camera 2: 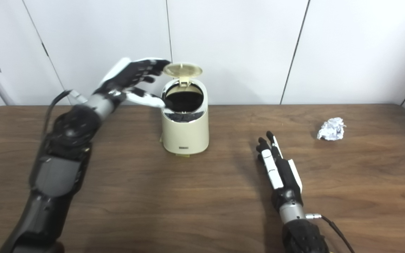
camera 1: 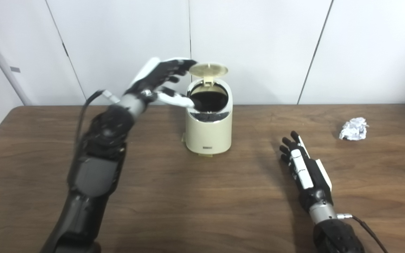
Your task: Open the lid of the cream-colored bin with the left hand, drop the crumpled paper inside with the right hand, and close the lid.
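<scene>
The bin (camera 1: 208, 126) stands toward the far edge of the tabletop (camera 1: 188, 196), a bit left of the middle. Its lid (camera 1: 208, 69) is up and tipped back, so the dark hole on top shows. The left hand (camera 1: 160, 82) is up at the lid. Its fingers (camera 1: 179, 66) are spread, with the tips at the lid's left edge, and the thumb points toward the left of the bin's rim. It holds nothing tight; whether the tips really touch the lid is hard to tell, since the hand looks a bit blurry.

The paper ball (camera 1: 354, 128) lies near the right edge of the tabletop, well away from the bin. The right hand (camera 1: 304, 168) is held on edge above the tabletop between the bin and the paper ball, fingers straight and loose, with nothing in it.

I think the lid step is nearly done and the paper step comes next. To do it well, the left hand should keep the lid from falling shut and stay off to the side of the hole. The right hand should reach to the paper ball, close softly around it so it does not skid away, lift it, carry it right above the hole, and only then let go.

There is a small dark label low on the front of the bin (camera 1: 207, 148), but it is too small to read. I see no other writing.
</scene>
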Motion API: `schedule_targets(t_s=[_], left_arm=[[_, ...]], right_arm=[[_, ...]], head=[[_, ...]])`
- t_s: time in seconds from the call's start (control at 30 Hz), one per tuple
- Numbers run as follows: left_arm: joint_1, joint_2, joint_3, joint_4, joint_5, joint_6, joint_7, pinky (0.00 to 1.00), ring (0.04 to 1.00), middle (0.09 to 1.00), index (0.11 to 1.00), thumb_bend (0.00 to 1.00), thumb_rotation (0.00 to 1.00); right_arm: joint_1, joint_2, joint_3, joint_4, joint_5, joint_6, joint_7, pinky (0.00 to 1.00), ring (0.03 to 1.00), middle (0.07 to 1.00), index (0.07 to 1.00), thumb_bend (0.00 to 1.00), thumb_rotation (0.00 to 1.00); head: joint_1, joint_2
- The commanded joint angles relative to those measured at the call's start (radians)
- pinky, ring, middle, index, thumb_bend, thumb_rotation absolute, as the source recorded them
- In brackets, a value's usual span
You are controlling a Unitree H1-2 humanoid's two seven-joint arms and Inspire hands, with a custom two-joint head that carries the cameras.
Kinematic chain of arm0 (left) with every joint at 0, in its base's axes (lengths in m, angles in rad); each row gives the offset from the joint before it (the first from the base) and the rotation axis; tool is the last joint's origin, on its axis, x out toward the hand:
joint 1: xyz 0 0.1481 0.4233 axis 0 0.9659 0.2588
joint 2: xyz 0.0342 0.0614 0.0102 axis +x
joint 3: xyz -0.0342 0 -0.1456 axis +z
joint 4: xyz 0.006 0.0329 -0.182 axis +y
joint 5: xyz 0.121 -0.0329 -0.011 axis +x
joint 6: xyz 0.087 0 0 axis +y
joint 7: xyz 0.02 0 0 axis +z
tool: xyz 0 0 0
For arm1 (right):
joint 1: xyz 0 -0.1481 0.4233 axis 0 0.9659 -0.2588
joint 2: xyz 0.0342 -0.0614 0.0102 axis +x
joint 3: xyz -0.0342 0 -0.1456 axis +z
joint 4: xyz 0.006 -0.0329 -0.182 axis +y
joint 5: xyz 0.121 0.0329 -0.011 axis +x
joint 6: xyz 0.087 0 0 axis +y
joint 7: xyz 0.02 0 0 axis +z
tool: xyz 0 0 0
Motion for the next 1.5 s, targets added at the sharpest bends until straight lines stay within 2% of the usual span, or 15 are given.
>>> schedule_targets(t_s=[0.0,0.3,0.37,0.5,0.57,0.67,0.7,0.77,0.8,0.9,1.03,1.13,1.23,1.33,1.47], left_arm=[[0.012,0.010,0.021,-0.047,-0.024,-0.005,0.040,0.81,0.845,0.834,0.837,0.67,0.09],[0.201,-0.003,0.109,-0.074,-0.097,-0.095,0.177,0.82,0.836,0.839,0.854,0.44,0.23],[0.239,-0.001,0.118,-0.085,-0.108,-0.097,0.193,0.84,0.858,0.850,0.860,0.43,0.29],[0.314,-0.007,0.139,-0.116,-0.154,-0.097,0.206,0.75,0.855,0.875,0.880,0.45,0.40],[0.347,-0.010,0.142,-0.128,-0.172,-0.109,0.212,0.77,0.862,0.887,0.897,0.41,0.45],[0.387,-0.017,0.137,-0.129,-0.181,-0.130,0.226,0.82,0.874,0.886,0.921,0.39,0.60],[0.399,-0.020,0.135,-0.129,-0.180,-0.133,0.233,0.84,0.876,0.883,0.924,0.40,0.65],[0.426,-0.038,0.137,-0.129,-0.202,-0.142,0.239,0.92,0.901,0.892,0.929,0.41,0.70],[0.433,-0.044,0.137,-0.129,-0.212,-0.147,0.241,0.93,0.904,0.896,0.932,0.40,0.71],[0.450,-0.058,0.136,-0.129,-0.240,-0.168,0.241,0.91,0.907,0.902,0.940,0.39,0.70],[0.472,-0.075,0.129,-0.120,-0.252,-0.180,0.246,0.93,0.934,0.916,0.952,0.42,0.71],[0.487,-0.077,0.118,-0.115,-0.244,-0.203,0.253,0.95,0.946,0.929,0.963,0.44,0.70],[0.495,-0.073,0.112,-0.090,-0.234,-0.230,0.264,0.88,0.919,0.927,0.965,0.47,0.62],[0.498,-0.060,0.103,-0.076,-0.210,-0.244,0.278,0.87,0.912,0.918,0.954,0.51,0.55],[0.489,-0.030,0.097,-0.066,-0.174,-0.250,0.289,0.89,0.908,0.904,0.938,0.55,0.48]], right_arm=[[-0.030,0.003,-0.009,-0.017,0.009,-0.018,0.001,0.94,0.927,0.941,0.985,0.55,0.86],[-0.034,-0.002,-0.018,-0.008,0.023,-0.022,0.005,0.93,0.920,0.935,0.978,0.55,0.85],[-0.036,0.003,-0.027,-0.005,0.046,-0.021,0.009,0.95,0.925,0.938,0.978,0.55,0.84],[-0.041,0.002,-0.037,0.005,0.072,-0.031,0.016,0.97,0.925,0.941,0.980,0.58,0.82],[-0.043,-0.001,-0.038,0.003,0.072,-0.033,0.015,0.97,0.941,0.945,0.983,0.56,0.85],[-0.046,-0.007,-0.044,-0.013,0.077,-0.028,0.016,0.97,0.961,0.958,0.988,0.54,0.85],[-0.048,-0.008,-0.049,-0.019,0.080,-0.026,0.014,0.97,0.959,0.962,0.990,0.54,0.83],[-0.057,-0.015,-0.054,-0.038,0.028,-0.016,-0.023,0.88,0.912,0.937,0.962,0.55,0.61],[-0.061,-0.017,-0.056,-0.044,0.007,-0.012,-0.037,0.83,0.891,0.924,0.946,0.57,0.49],[-0.074,-0.046,-0.047,-0.043,-0.096,-0.034,-0.075,0.76,0.855,0.895,0.907,0.66,0.31],[-0.111,-0.132,-0.066,-0.007,-0.216,-0.047,-0.115,0.74,0.832,0.871,0.882,0.75,0.14],[-0.135,-0.182,-0.084,-0.020,-0.271,-0.008,-0.129,0.72,0.821,0.857,0.873,0.78,0.10],[-0.144,-0.230,-0.097,-0.062,-0.323,0.039,-0.126,0.70,0.780,0.822,0.845,0.81,0.12],[-0.145,-0.260,-0.120,-0.059,-0.340,0.058,-0.129,0.72,0.779,0.820,0.846,0.83,0.14],[-0.154,-0.275,-0.147,-0.072,-0.361,0.094,-0.136,0.78,0.806,0.820,0.850,0.84,0.15]], head=[[-0.002,0.000],[-0.001,-0.004],[0.000,-0.005],[-0.002,-0.006],[-0.002,-0.006],[-0.010,-0.006],[-0.013,-0.005],[-0.019,-0.006],[-0.022,-0.007],[-0.036,-0.008],[-0.072,-0.007],[-0.084,-0.010],[-0.123,-0.012],[-0.155,-0.010],[-0.252,-0.008]])
